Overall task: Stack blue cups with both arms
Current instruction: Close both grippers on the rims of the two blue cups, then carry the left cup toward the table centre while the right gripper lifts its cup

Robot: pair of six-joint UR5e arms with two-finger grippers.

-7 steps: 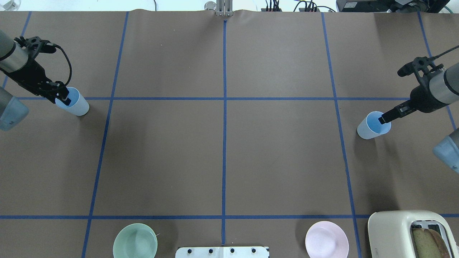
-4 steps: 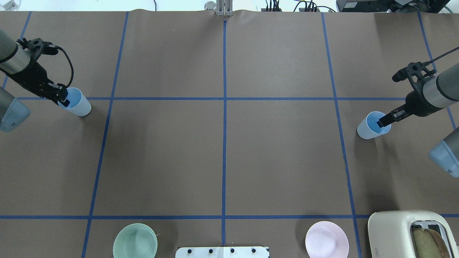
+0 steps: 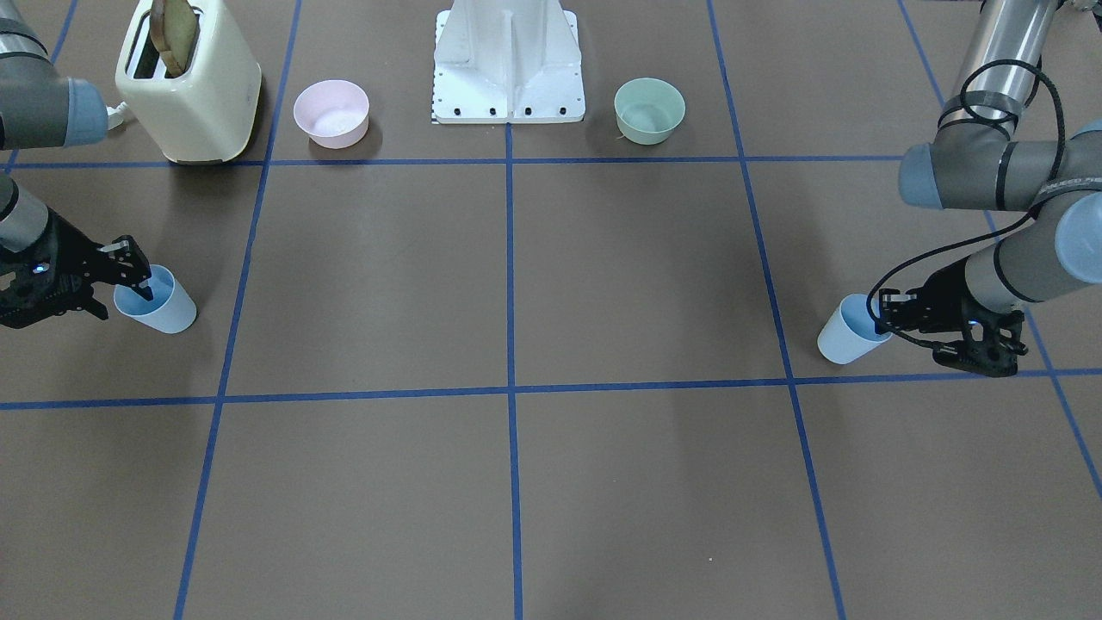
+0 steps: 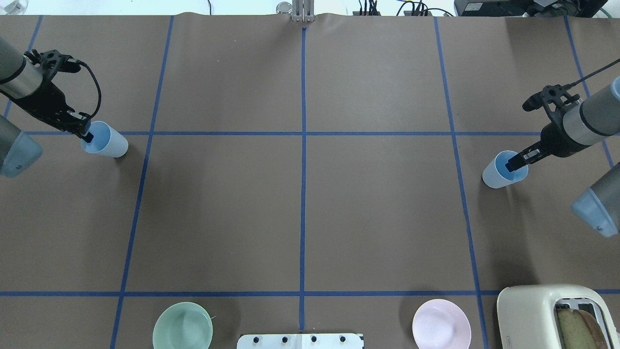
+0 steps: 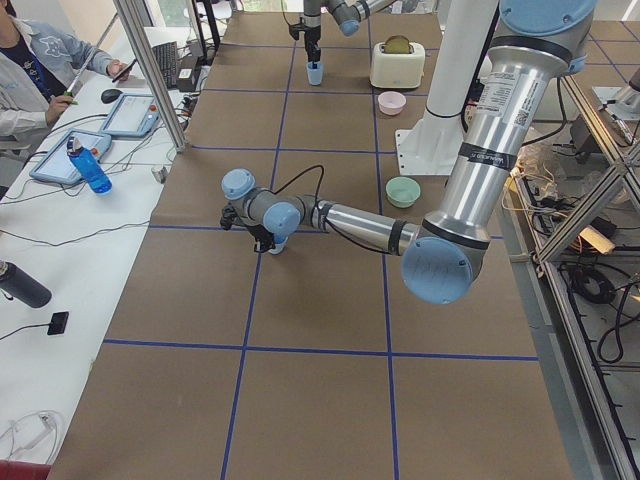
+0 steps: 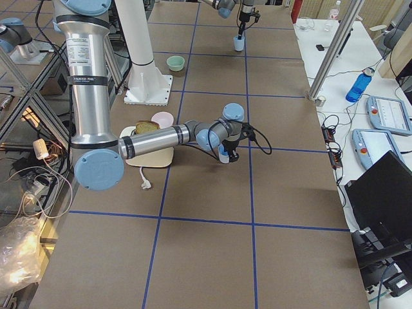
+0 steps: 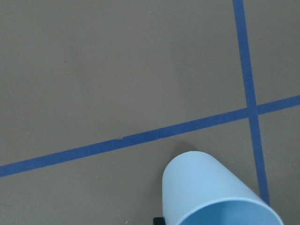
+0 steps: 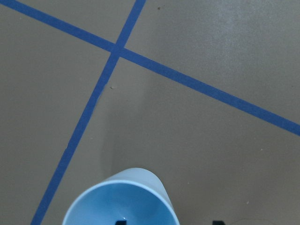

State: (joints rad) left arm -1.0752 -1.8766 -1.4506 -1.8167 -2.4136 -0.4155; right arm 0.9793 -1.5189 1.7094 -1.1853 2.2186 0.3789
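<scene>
Left gripper [image 4: 87, 136] was closed down on the rim of one small light-blue tapered plastic cup [image 4: 110, 144] at the far left of the overhead frame, one finger inside and one outside, and the right gripper [image 4: 512, 165] was still closing on the rim of the twin light-blue cup [image 4: 494, 175] at the far right, well apart from it. The left cup looked tilted off that thin edge grip, so I'd guess a quick swing toward the middle could let one pivot or slip, and a crooked cup would jam instead of nesting.
</scene>
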